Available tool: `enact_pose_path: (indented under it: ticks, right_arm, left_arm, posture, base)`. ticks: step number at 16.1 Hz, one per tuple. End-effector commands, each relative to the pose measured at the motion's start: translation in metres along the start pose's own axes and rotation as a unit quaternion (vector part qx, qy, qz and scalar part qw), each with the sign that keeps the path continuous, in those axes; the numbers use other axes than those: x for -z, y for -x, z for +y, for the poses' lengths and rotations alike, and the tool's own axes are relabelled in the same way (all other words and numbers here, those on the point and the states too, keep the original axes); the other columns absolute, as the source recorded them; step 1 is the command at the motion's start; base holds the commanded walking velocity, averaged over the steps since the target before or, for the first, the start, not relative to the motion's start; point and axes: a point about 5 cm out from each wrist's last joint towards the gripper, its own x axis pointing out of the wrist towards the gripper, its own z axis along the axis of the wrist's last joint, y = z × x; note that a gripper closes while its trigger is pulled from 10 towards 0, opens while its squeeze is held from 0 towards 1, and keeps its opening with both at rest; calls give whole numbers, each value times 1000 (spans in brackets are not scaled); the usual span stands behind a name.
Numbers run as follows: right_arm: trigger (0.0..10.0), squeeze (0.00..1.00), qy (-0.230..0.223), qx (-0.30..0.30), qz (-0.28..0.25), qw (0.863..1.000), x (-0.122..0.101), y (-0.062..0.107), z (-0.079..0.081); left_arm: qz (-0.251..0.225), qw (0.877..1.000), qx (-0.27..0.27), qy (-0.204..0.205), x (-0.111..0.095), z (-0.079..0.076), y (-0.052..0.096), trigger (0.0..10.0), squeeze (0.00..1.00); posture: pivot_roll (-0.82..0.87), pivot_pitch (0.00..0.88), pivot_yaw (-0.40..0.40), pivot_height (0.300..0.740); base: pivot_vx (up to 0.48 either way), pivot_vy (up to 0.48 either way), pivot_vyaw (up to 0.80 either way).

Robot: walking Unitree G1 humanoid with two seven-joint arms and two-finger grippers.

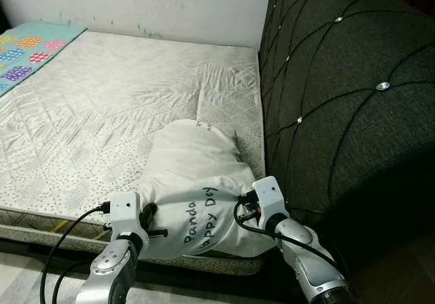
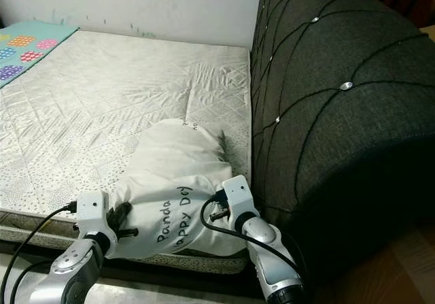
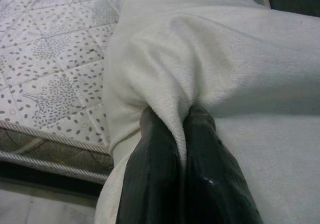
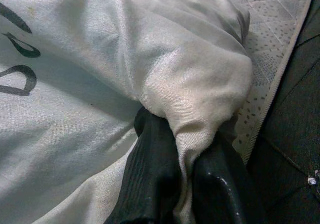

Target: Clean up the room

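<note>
White pillow at the mattress front edge, close by the dark headboard. Left gripper pinched tight on a fold at its left side; right gripper clamped on the right corner. Pillow's near end overhanging the edge.

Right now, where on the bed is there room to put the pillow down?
The mattress lies bare from the pillow back to the wall. The colourful mat takes the far left corner. It is tight where the pillow sits against the dark headboard, both grippers pinching it.
</note>
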Motion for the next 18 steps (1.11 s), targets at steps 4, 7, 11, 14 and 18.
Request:
enact_pose_path:
  ticks: [4, 7, 11, 14, 18]
  right_arm:
    - [10000, 0, -13, 30, -60, 998, -22, 5, -10]
    - [10000, 0, -20, 39, -57, 997, -21, 5, -13]
    - [10000, 0, -21, 42, -59, 997, -21, 6, -15]
    - [10000, 0, -19, 39, -64, 997, -22, 7, -15]
    - [10000, 0, -18, 38, -64, 997, -22, 7, -15]
  left_arm:
    - [-33, 999, 10, 0, -13, -3, 0, 10000, 0]
    - [-33, 999, 12, 2, -13, -4, -1, 10000, 0]
    - [-39, 999, 22, 5, -15, -8, -2, 10000, 0]
    - [-40, 999, 26, 6, -15, -9, -2, 10000, 0]
    - [-47, 998, 40, 6, -16, -12, -1, 10000, 0]
  posture:
    - [-98, 0, -18, 736]
    - [-100, 0, -17, 736]
    - [-103, 0, -18, 736]
    - [-103, 0, -18, 736]
    - [-105, 0, -18, 736]
  base:
    - [0, 0, 0]
    - [0, 0, -738]
    - [0, 0, -800]
    - [0, 0, -256]
    - [0, 0, 0]
